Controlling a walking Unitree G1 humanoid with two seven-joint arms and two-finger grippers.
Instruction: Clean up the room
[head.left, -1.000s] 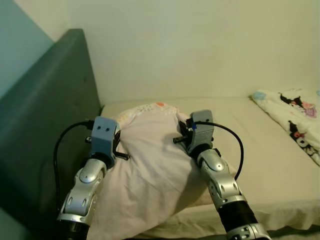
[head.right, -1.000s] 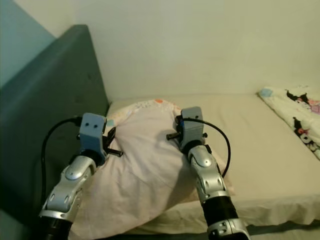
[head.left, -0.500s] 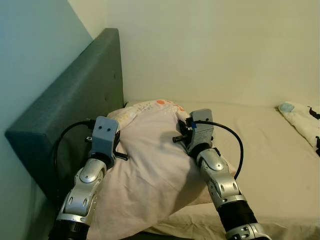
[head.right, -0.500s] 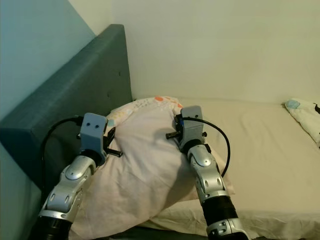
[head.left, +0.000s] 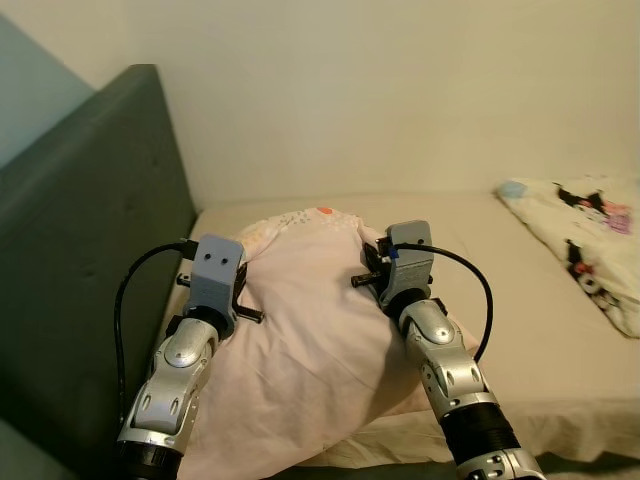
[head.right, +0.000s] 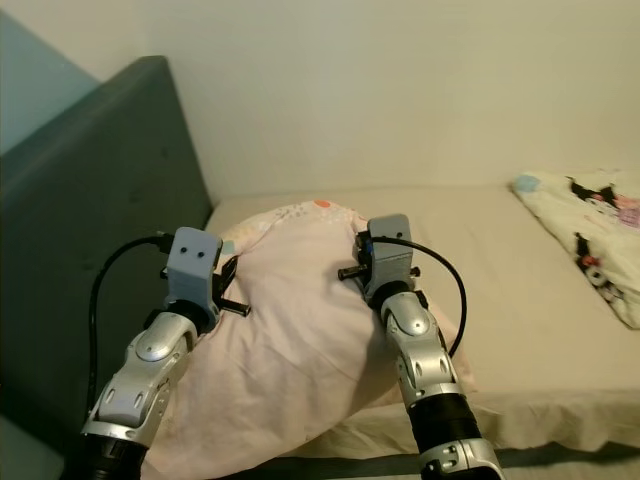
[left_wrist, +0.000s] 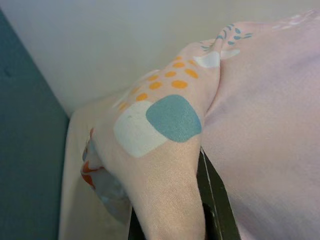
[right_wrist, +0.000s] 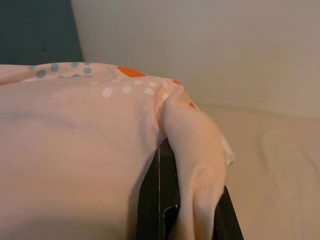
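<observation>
While both silver arms reach forward over a bed (head.left: 520, 300), each pinches a fold of one pale pink pillow (head.left: 310, 340) between its black fingers. The left gripper (left_wrist: 172, 220) has its jaws pressed onto a corner printed with orange dots and a teal patch. The right gripper (right_wrist: 182, 210) has its jaws clamped on the opposite corner, dotted white and orange. The pillow hangs between the two sets of jaws and drapes down toward the robot; its long axis runs from near the robot away toward the pale wall (head.left: 400, 90). Just to the left of the left jaws stands a dark grey-green headboard (head.left: 80, 230). Well off to the right of the right jaws lies a white cartoon-print blanket (head.left: 585, 225) on the beige sheet.
</observation>
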